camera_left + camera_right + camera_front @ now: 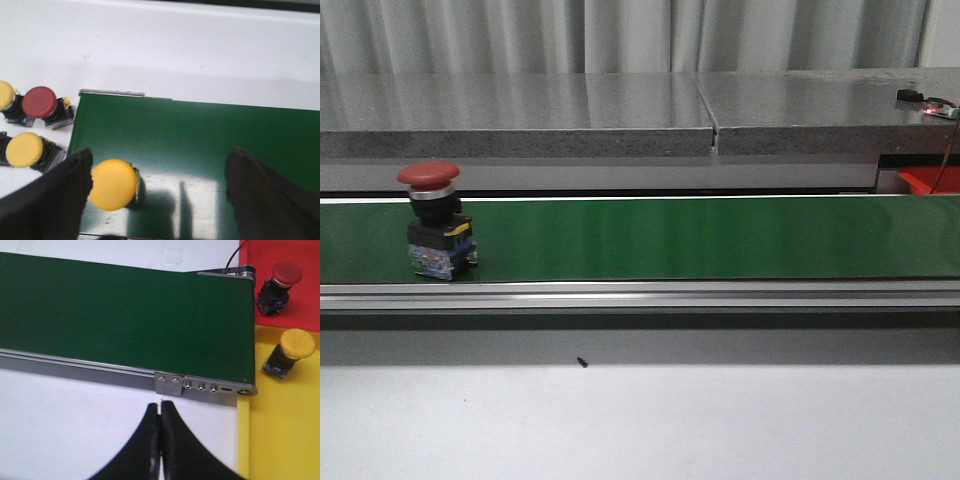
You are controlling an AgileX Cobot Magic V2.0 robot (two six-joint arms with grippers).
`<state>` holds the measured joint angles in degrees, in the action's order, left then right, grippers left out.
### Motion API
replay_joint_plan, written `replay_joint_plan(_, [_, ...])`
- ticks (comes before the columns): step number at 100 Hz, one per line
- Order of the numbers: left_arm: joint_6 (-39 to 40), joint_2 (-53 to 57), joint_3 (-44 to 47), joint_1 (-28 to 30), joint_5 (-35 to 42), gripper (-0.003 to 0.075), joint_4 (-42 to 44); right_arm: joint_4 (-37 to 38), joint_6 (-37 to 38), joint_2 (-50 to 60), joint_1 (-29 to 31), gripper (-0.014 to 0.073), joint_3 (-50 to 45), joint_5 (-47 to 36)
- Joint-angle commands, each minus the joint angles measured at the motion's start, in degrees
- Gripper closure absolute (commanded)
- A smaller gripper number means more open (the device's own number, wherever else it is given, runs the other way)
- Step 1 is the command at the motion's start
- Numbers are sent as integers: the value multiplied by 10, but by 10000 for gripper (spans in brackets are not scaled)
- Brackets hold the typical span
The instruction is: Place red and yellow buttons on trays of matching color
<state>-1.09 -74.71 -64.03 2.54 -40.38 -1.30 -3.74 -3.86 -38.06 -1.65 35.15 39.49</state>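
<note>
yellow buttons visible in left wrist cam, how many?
3. One yellow button sits on the green belt between the open left gripper fingers; two more stand off the belt's end. Others may be out of frame.

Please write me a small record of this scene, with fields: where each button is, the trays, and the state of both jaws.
belt: long green conveyor belt
button riding belt: red mushroom-head button, upright, at the belt's left part in the front view
button under left gripper: yellow mushroom-head button on the belt end
unsorted buttons: one red, two yellow, on white table beside belt
red tray: holds one red button
yellow tray: holds one yellow button
left gripper: jaws open
right gripper: jaws shut, empty
</note>
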Motion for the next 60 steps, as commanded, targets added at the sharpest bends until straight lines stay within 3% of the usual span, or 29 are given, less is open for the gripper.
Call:
replay_joint_plan(1, [-5,45,-15,-29,12,333,-16,-3,-2,1,-1,661,13,-32])
replay_joint_plan(13, [-12,81,-14,-64,0,538,-39,-3,-2,1,-1,661,13,-32])
replay_joint_plan(28, [-12,128,3,-108,3,735,-45,-3,-2,1,-1,661,13,-32])
replay_joint_plan(60, [-12,277,122,-133,22,739,-59,-3,-2,1,-1,661,13,-32])
